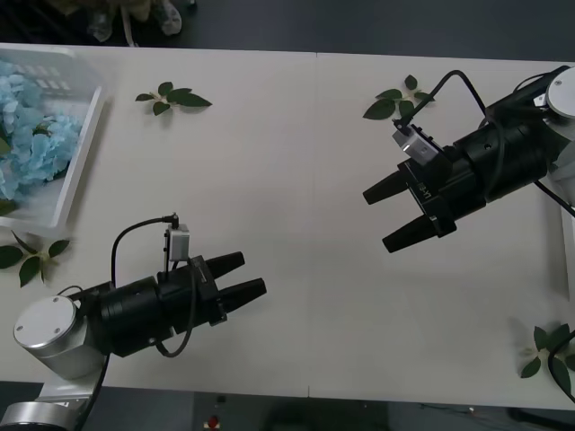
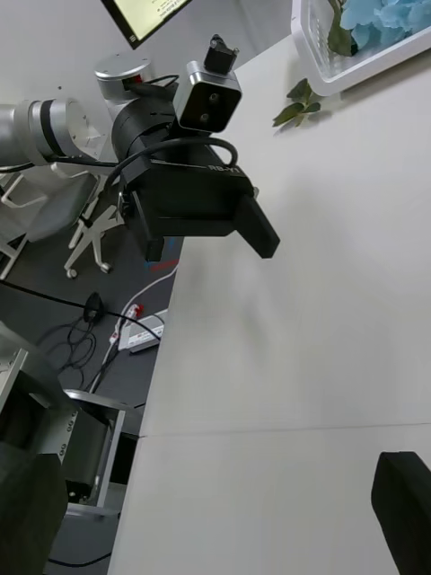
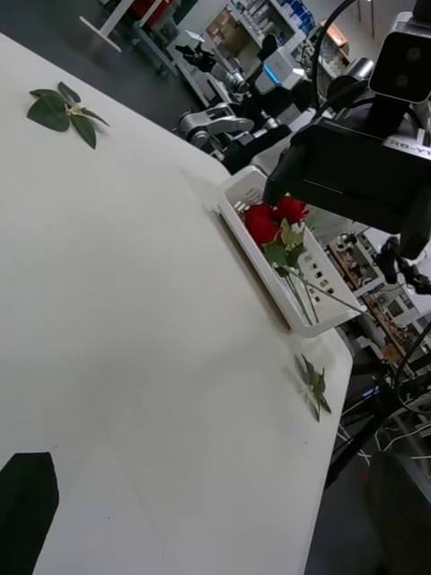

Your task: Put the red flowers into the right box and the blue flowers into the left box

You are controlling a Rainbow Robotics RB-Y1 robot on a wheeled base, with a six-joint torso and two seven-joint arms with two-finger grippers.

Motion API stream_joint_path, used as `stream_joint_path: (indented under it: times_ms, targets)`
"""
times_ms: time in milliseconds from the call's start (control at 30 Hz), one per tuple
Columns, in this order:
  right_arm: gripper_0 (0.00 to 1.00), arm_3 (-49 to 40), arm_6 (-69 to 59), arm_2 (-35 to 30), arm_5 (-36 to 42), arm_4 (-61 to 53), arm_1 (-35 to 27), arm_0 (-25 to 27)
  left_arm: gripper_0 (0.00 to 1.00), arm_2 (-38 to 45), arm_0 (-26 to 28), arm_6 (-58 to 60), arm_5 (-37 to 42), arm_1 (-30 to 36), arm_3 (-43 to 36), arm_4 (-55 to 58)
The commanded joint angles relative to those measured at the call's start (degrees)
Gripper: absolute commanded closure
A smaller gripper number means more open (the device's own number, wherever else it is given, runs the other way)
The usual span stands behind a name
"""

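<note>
— Fingers? Both pairs are seen spread and empty: left gripper [image 1: 241, 277] low over the table [image 1: 305, 180], right gripper [image 1: 395, 214] opposite.

— Flowers? The blue flowers [image 1: 31, 135] are lodged in the left box [image 1: 79, 153]; the red flowers [image 3: 274, 218] in the right box [image 3: 310, 305]. Nothing is left between the grippers.

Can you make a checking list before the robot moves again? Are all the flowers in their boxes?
1. Blue flowers in the left box: ok, they lie inside it.
2. Red flowers in the right box: ok, the roses lie inside it.
3. Flowers left on the table: ok, just loose green leaf sprigs lie there, no blooms.
4. Left gripper empty: ok, fingers open, holding nothing.
5. Right gripper empty: ok, fingers open over bare table.
6. Flowers hidden deeper in the boxes: cannot tell.
</note>
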Motion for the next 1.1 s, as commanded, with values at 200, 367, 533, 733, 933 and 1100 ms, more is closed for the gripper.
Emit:
stream_joint_path:
  times_ms: [200,367,533,733,933,1100]
  targets:
    - [0.00,-1.0,0.3,0.1,0.1,0.1,-1.0,-0.1,0.00,0.3,0.1,-1.4,0.3,-0.3,-1.7,0.5]
    - [0.00,-1.0,0.3,0.1,0.1,0.1,-1.0,-0.1,0.00,1.7,-0.7,-1.4,0.0,0.2,-0.7,1.0]
    - [0.00,-1.0,0.3,0.1,0.1,0.1,-1.0,-0.1,0.00,3.1,-2.9,-1.4,0.4,3.7,-3.8,3.9]
    - [0.00,-1.0,0.3,0.1,0.1,0.1,-1.0,-0.1,0.00,2.8,-9.2,-1.4,0.3,8.2,-9.6,3.9]
    - [0.00,-1.0,0.3,0.1,0.1,0.1,-1.0,-0.1,0.00,2.5,-15.6,-1.4,0.3,11.3,-10.2,0.6]
    - [0.00,-1.0,0.3,0.1,0.1,0.1,-1.0,-0.1,0.00,0.5,-20.1,-1.4,0.2,13.9,-10.2,-1.5]
